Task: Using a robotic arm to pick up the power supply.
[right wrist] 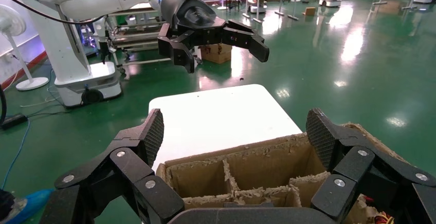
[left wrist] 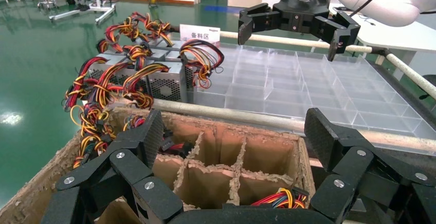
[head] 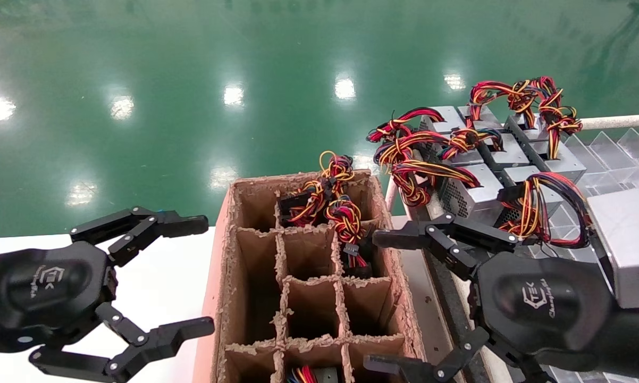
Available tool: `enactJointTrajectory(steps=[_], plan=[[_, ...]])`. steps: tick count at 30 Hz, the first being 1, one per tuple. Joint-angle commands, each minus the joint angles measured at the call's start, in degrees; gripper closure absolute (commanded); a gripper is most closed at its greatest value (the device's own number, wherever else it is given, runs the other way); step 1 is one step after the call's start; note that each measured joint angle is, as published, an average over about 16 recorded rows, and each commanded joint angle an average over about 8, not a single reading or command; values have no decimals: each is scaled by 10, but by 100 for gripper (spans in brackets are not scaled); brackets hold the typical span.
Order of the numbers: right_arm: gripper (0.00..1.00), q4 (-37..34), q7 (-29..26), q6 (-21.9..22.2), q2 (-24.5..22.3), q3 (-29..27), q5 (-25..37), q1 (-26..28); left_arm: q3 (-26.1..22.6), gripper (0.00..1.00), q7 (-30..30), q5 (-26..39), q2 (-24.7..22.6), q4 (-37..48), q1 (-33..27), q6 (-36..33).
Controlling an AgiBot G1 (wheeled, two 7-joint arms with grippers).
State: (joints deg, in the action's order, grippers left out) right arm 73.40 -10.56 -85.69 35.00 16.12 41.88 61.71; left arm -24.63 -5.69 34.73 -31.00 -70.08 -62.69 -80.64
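Divided cardboard box sits centre, between the two grippers. Left gripper hangs over the white table left of the box, fingers spread. Right gripper is just right of the box, fingers spread, holding nothing. Wire bundles sit in the box's far compartments; another in a near one. Power supplies stand clustered right of and behind the box, on the clear divided tray.

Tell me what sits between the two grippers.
In the head view, the divided cardboard box stands between the left gripper and the right gripper. Some of its cells hold wired power supplies; both grippers are open.
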Motion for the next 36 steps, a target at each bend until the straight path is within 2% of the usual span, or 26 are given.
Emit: enactJointTrajectory(steps=[1, 3, 4, 11, 12, 16, 20, 27, 36], plan=[[0, 0, 0, 0, 0, 0, 0, 0, 0, 0, 0, 0, 0, 0, 0, 0], [0, 0, 0, 0, 0, 0, 0, 0, 0, 0, 0, 0, 0, 0, 0, 0], [0, 0, 0, 0, 0, 0, 0, 0, 0, 9, 0, 0, 0, 0, 0, 0], [0, 0, 0, 1, 0, 0, 2, 1, 0, 97, 0, 0, 0, 0, 0, 0], [0, 0, 0, 3, 0, 1, 5, 2, 0, 100, 0, 0, 0, 0, 0, 0], [0, -11, 0, 30, 7, 5, 36, 27, 0, 100, 0, 0, 0, 0, 0, 0], [0, -49, 8, 62, 33, 14, 80, 79, 0, 100, 0, 0, 0, 0, 0, 0], [0, -149, 43, 78, 105, 51, 157, 174, 0, 100, 0, 0, 0, 0, 0, 0], [0, -303, 100, 109, 213, 103, 242, 242, 0, 100, 0, 0, 0, 0, 0, 0]])
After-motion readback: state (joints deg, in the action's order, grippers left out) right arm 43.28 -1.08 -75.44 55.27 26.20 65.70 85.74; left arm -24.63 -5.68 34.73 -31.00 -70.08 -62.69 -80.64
